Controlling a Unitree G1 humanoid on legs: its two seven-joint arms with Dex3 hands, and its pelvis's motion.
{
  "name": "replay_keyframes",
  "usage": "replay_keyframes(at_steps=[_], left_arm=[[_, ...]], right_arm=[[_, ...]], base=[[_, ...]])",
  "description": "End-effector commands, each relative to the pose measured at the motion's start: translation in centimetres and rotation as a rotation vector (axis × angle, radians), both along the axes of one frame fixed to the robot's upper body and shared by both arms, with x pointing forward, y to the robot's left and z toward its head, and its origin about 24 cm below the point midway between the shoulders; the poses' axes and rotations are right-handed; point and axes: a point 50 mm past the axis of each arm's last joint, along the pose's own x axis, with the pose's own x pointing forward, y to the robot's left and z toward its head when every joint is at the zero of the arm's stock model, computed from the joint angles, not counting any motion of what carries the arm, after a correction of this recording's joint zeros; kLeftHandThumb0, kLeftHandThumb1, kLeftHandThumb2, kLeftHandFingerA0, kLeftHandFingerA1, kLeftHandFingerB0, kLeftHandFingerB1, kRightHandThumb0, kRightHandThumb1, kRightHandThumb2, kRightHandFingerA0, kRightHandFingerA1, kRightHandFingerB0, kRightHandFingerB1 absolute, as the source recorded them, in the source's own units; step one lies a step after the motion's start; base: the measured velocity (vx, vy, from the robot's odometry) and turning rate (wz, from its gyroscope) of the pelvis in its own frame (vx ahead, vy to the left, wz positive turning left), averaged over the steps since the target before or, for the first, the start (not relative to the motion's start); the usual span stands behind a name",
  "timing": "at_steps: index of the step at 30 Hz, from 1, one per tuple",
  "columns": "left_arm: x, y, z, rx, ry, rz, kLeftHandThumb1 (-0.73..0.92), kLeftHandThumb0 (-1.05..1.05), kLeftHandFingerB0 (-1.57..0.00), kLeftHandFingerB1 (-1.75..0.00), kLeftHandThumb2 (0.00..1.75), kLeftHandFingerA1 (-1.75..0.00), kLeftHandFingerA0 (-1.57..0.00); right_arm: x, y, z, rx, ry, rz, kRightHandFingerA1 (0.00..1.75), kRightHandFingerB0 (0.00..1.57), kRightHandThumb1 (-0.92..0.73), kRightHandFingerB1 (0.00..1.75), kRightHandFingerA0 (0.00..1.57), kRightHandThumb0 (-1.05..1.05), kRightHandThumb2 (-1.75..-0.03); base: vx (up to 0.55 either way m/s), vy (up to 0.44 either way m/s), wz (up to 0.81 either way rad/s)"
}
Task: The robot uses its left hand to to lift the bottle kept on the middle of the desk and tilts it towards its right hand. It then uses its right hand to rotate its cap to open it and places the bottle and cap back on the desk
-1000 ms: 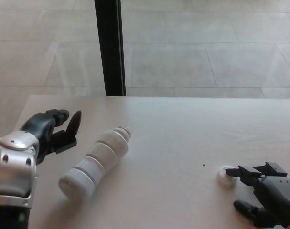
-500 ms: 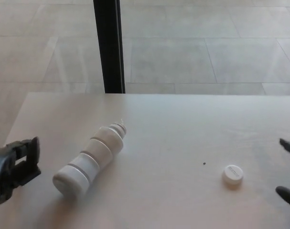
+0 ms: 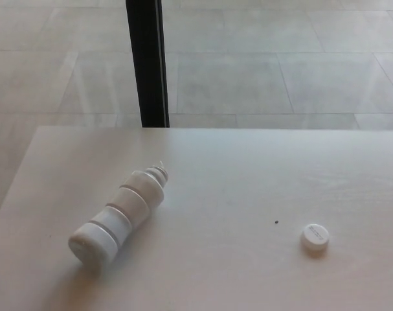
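Note:
A white ribbed bottle (image 3: 118,214) lies on its side on the pale desk (image 3: 235,175), left of the middle. Its open neck points up and to the right, and its base faces the near left corner. The white cap (image 3: 315,237) rests flat on the desk at the right, well apart from the bottle. Neither of my hands shows in the head view.
A black vertical post (image 3: 147,63) stands behind the desk's far edge, in front of a tiled floor (image 3: 261,65). A tiny dark speck (image 3: 276,223) sits on the desk between the bottle and the cap.
Both hands have drawn back out of the picture, the left off the left edge and the right off the right edge. The bottle and the cap stay where they lay.

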Motion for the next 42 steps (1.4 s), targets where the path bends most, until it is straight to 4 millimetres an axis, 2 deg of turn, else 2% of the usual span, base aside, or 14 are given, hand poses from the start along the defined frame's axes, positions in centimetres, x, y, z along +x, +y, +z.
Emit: replay_keyframes(at_steps=[1, 4, 5, 7, 8, 10, 21, 29, 30, 33, 34, 35, 41, 42], left_arm=[[-11.0, 9.2, -0.6, -0.209, -0.375, 0.562, 0.74, -1.05, 0.0, -0.33, 0.72, 0.0, 0.0], [-13.4, 10.2, -1.7, -0.214, -0.384, 0.767, 0.68, -1.05, 0.0, -0.5, 0.7, -0.14, 0.0], [-16.0, 10.5, -3.5, -0.228, -0.349, 0.902, 0.81, -1.05, 0.0, -0.01, 0.73, 0.0, 0.0], [-17.7, 10.3, -4.9, -0.226, -0.315, 0.958, 0.84, -1.05, 0.0, -0.06, 0.75, -0.02, 0.0], [-18.6, 9.8, -5.9, -0.211, -0.294, 0.971, 0.79, -1.05, 0.0, -0.18, 0.8, -0.03, 0.0], [-20.3, 8.8, -7.8, -0.218, -0.209, 1.013, 0.85, -1.05, 0.0, -0.26, 0.77, -0.35, 0.0], [-26.3, 1.7, -15.1, -0.174, 0.38, 0.874, 0.66, -1.05, 0.0, -0.4, 1.28, -0.26, 0.0], [-29.0, 2.0, -14.2, -0.122, 0.385, 0.861, 0.66, -1.05, 0.0, -0.44, 1.26, -0.31, 0.0], [-29.2, 2.0, -14.3, -0.142, 0.41, 0.88, 0.65, -1.05, 0.0, -0.43, 1.25, -0.31, 0.0], [-29.6, 1.9, -14.3, -0.143, 0.394, 0.9, 0.64, -1.05, 0.0, -0.44, 1.23, -0.34, 0.0], [-29.5, 2.0, -14.2, -0.154, 0.369, 0.916, 0.63, -1.05, 0.0, -0.44, 1.23, -0.35, -0.04], [-29.4, 2.1, -14.2, -0.159, 0.346, 0.951, 0.81, -1.05, 0.0, -0.29, 0.71, -0.43, 0.0], [-29.3, 2.3, -14.2, -0.127, 0.353, 0.914, 0.85, -1.05, 0.0, -0.58, 0.73, -0.54, 0.0], [-29.4, 2.2, -14.2, -0.126, 0.346, 0.903, 0.65, -1.04, 0.0, -0.45, 1.26, -0.38, -0.08]], right_arm=[[-12.2, -11.8, 2.9, 0.46, -0.34, -0.541, 0.03, 0.03, -0.71, 0.25, 0.0, -0.73, -0.73], [-14.8, -12.8, 0.5, 0.533, -0.356, -0.688, 0.26, 0.0, -0.62, 0.23, 0.0, -0.87, -1.01], [-17.5, -12.8, -2.8, 0.658, -0.388, -0.812, 0.03, 0.02, -0.62, 0.16, 0.0, -0.79, -0.83], [-19.2, -12.5, -4.9, 0.717, -0.414, -0.9, 0.3, 0.01, -0.62, 0.22, 0.0, -0.78, -0.97], [-20.1, -12.4, -6.3, 0.812, -0.449, -0.937, 0.0, 0.03, -0.66, 0.15, 0.0, -0.65, -0.77], [-21.7, -11.8, -9.0, 0.848, -0.438, -1.052, 0.66, 0.03, -0.63, 0.31, 0.11, -0.7, -0.93], [-24.3, -6.1, -19.2, 1.187, -0.204, -1.259, 0.52, 0.0, -0.72, 0.18, 0.03, -0.55, -0.87], [-23.6, -3.8, -21.3, 1.185, -0.003, -1.064, 0.49, 0.19, -0.73, 0.28, 0.15, -0.53, -0.63], [-23.4, -3.5, -21.5, 1.161, 0.063, -0.998, 0.53, 0.0, -0.6, 0.49, 0.03, -0.32, -1.1], [-23.2, -3.0, -21.7, 1.132, 0.138, -0.954, 0.53, 0.0, -0.57, 0.49, 0.03, -0.33, -1.08], [-23.1, -2.8, -21.8, 1.134, 0.149, -0.942, 0.49, 0.17, -0.74, 0.28, 0.18, -0.57, -0.64], [-23.1, -2.6, -21.9, 1.119, 0.172, -0.926, 0.47, 0.16, -0.75, 0.27, 0.18, -0.57, -0.63], [-24.0, -2.7, -22.0, 1.106, 0.194, -0.956, 0.47, 0.15, -0.76, 0.27, 0.14, -0.56, -0.64], [-24.3, -2.9, -22.0, 1.12, 0.184, -0.974, 0.47, 0.15, -0.76, 0.27, 0.13, -0.55, -0.64]], base=[[0.0, 0.0, 0.0], [0.0, 0.0, 0.0], [0.0, 0.0, 0.0], [0.0, 0.0, 0.0], [0.0, 0.0, 0.0], [0.0, 0.0, 0.0], [0.0, 0.0, 0.0], [0.0, 0.0, 0.0], [0.0, 0.0, 0.0], [0.0, 0.0, 0.0], [0.0, 0.0, 0.0], [0.0, 0.0, 0.0], [0.0, 0.0, 0.0], [0.0, 0.0, 0.0]])
